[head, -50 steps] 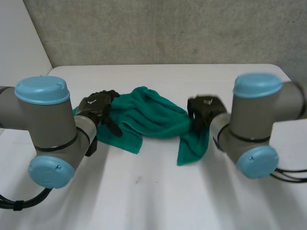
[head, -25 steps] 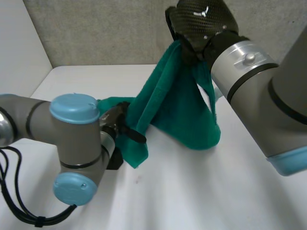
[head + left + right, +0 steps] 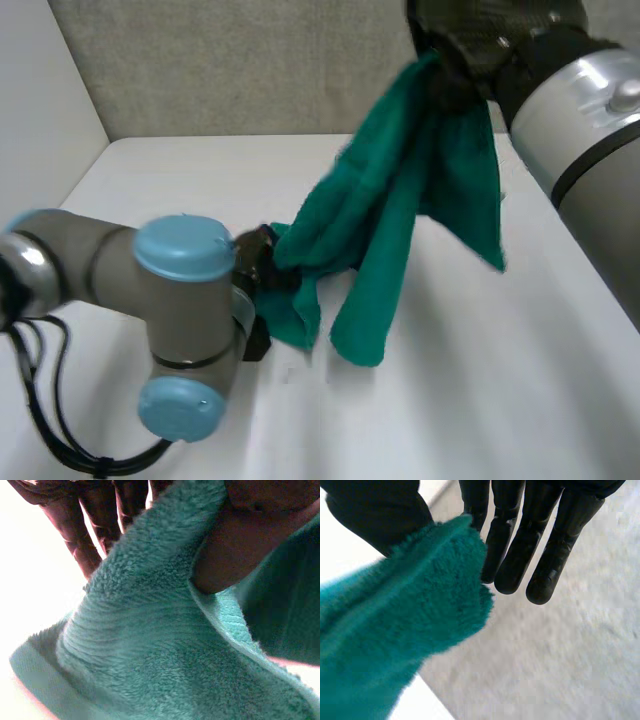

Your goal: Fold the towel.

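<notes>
- The right robot hand (image 3: 480,40) was high over the far right of the bench (image 3: 500,400), gripping one end of the green towel (image 3: 400,210). In its wrist view the cloth was nipped between the thumb (image 3: 375,510) and nearly straight fingers (image 3: 545,545), with a tuft of the end poking out past them.
- The left robot hand (image 3: 258,262) sat low at the near left, just over the bench and partly behind its own arm (image 3: 150,290). It was closed on the towel's other end; its wrist view showed the pile running between the fingers (image 3: 85,535) and the thumb (image 3: 235,550).
- The towel was slung between the two hands, mostly off the bench. Its long axis slanted from high far-right down to low near-left.
- Two loose flaps hung below that line. The longer one dropped from the middle, and I could not tell whether its tip touched the bench. The shorter one hung under the right robot hand, well clear of the bench.
- Judgement: the cloth was bunched rather than spread, so no fold was laid yet.
- Judgement: the left robot hand was the one nearer the bench and suited to serve as anchor. The raised end lay up and to the far right of it. The next move depended on carrying that end down along the slant.
- Risk: the right pinch looked shallow, close to the towel's edge, and might slip under the hanging weight.
</notes>
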You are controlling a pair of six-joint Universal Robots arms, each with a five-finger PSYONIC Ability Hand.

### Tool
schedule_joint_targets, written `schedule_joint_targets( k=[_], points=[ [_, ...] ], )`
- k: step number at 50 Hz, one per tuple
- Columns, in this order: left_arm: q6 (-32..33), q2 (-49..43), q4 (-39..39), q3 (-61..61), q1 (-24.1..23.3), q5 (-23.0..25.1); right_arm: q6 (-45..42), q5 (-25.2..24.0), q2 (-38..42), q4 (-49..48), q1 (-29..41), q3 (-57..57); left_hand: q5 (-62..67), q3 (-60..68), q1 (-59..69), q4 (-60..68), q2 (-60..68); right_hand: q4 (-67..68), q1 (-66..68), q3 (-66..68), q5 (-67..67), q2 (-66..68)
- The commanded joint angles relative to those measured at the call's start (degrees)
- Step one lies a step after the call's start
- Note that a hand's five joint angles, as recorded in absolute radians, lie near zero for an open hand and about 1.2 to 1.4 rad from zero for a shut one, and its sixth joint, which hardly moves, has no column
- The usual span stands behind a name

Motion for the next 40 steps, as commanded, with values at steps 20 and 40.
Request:
schedule_joint_targets(
  k=[20,40],
  points=[
    [40.93,2.08,-15.63,4.47,19.33,22.89,-5.34,-4.11,25.48,-0.34,-10.59,6.76,15.75,12.14,15.36,11.95,11.71,11.91,26.66,12.57,13.75,12.90],
    [42.60,1.46,-3.15,7.37,17.84,17.79,-1.12,-2.18,27.59,-6.68,-9.18,7.64,-51.68,-55.29,-52.07,-55.48,-55.72,11.91,26.66,12.57,13.75,12.90]
  ],
)
